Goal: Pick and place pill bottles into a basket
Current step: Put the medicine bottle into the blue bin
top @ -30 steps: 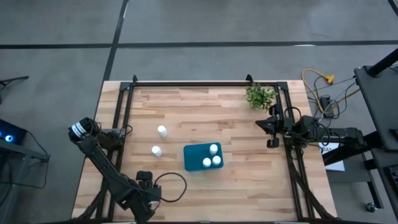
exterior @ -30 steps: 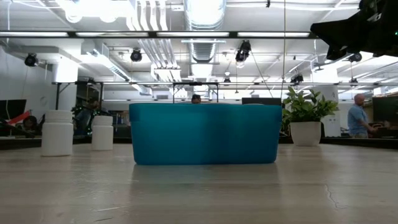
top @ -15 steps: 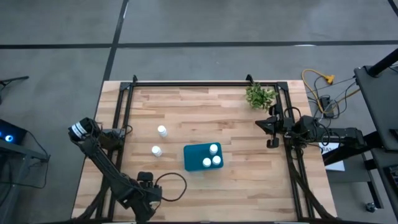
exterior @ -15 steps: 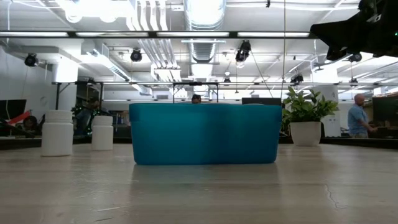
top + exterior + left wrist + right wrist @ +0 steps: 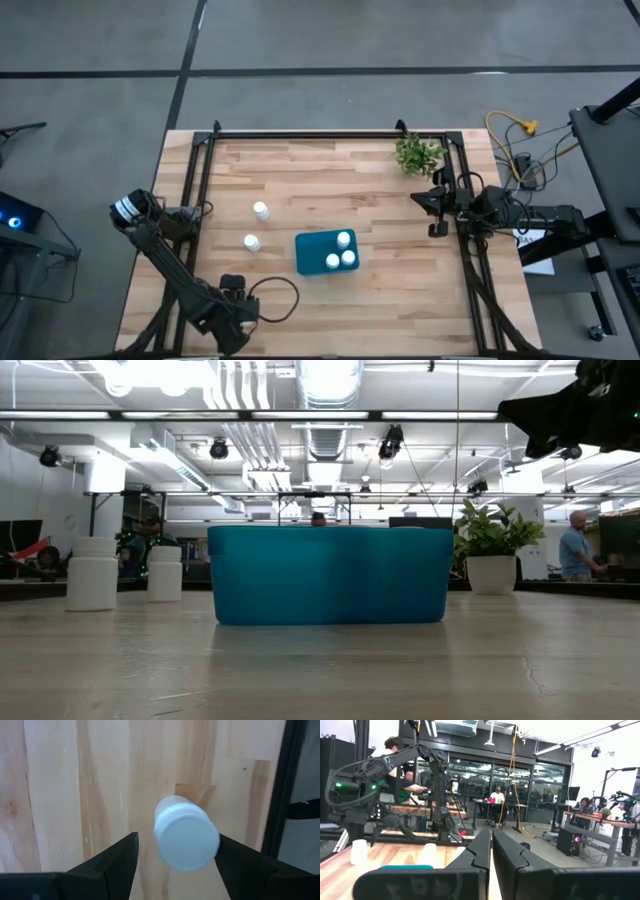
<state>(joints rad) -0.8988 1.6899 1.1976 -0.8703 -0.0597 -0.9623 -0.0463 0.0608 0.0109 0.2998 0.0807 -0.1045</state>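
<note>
The teal basket (image 5: 326, 252) stands near the table's middle with three white pill bottles (image 5: 341, 252) in it; it also shows in the low view (image 5: 330, 575). Two more bottles (image 5: 261, 210) (image 5: 252, 242) stand upright on their bases left of it. My left gripper (image 5: 233, 292) is near the table's near left corner, pointing down. In its wrist view it is open (image 5: 177, 837), one finger on either side of another upright bottle (image 5: 187, 840). My right gripper (image 5: 422, 201) is shut and empty at the right edge, also in its wrist view (image 5: 491, 837). My left gripper comes at the bottle from above, its fingers level with the cap. One finger (image 5: 235, 855) stands right at the cap's rim (image 5: 216, 840); I cannot tell whether it touches. The other finger (image 5: 117, 855) is apart from the cap. The bottle stands on the table.
A small green plant (image 5: 418, 154) in a white pot stands at the far right corner. Black frame rails (image 5: 200, 180) run along the table's left, right and far sides. A black cable (image 5: 280, 300) loops beside my left gripper. People show in the room beyond.
</note>
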